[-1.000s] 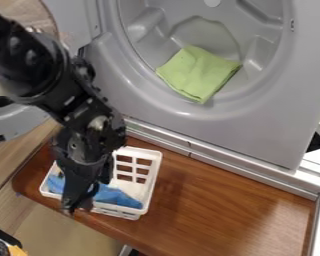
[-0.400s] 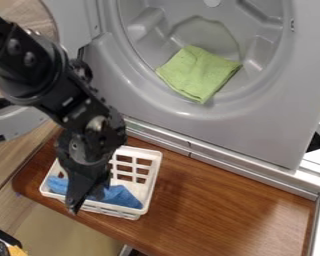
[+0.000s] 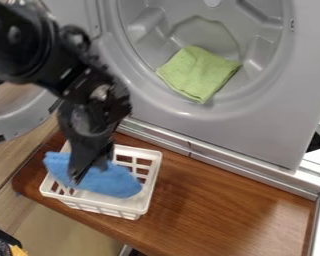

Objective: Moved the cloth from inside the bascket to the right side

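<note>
The black gripper (image 3: 79,177) hangs over the left part of the white basket (image 3: 148,182), shut on the blue cloth (image 3: 116,181). The cloth is bunched around the fingertips and raised, its left end up at the basket's upper left rim and its right end hanging lower, over the basket's inside. Part of the cloth's middle is hidden behind the gripper.
The wooden board (image 3: 216,210) extends right of the basket. Behind it stands the grey machine front (image 3: 256,120), with a folded green cloth (image 3: 199,73) in its round opening. A round door (image 3: 19,117) is at the left.
My gripper has risen, and the blue cloth has come up with it from the basket's bottom, now looking larger and more spread. The basket and the green cloth have stayed put.
</note>
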You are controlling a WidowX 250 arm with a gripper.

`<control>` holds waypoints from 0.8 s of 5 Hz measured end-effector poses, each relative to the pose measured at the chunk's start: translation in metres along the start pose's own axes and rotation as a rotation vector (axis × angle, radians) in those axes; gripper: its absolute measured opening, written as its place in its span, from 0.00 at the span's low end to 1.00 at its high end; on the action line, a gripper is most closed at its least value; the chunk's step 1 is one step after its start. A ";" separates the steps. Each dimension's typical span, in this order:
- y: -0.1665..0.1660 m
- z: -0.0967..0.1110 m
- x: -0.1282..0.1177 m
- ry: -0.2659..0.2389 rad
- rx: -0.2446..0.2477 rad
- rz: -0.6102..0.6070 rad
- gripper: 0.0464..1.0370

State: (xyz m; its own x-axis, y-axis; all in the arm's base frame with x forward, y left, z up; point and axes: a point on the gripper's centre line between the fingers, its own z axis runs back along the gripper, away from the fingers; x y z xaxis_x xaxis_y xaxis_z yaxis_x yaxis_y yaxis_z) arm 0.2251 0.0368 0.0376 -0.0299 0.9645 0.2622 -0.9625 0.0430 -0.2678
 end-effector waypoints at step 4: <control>-0.038 0.071 -0.072 0.240 -0.194 -0.634 0.03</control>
State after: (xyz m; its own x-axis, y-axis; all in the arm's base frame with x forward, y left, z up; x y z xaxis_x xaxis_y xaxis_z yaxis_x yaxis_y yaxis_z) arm 0.2446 -0.0522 0.0943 0.6027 0.7680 0.2168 -0.7086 0.6400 -0.2971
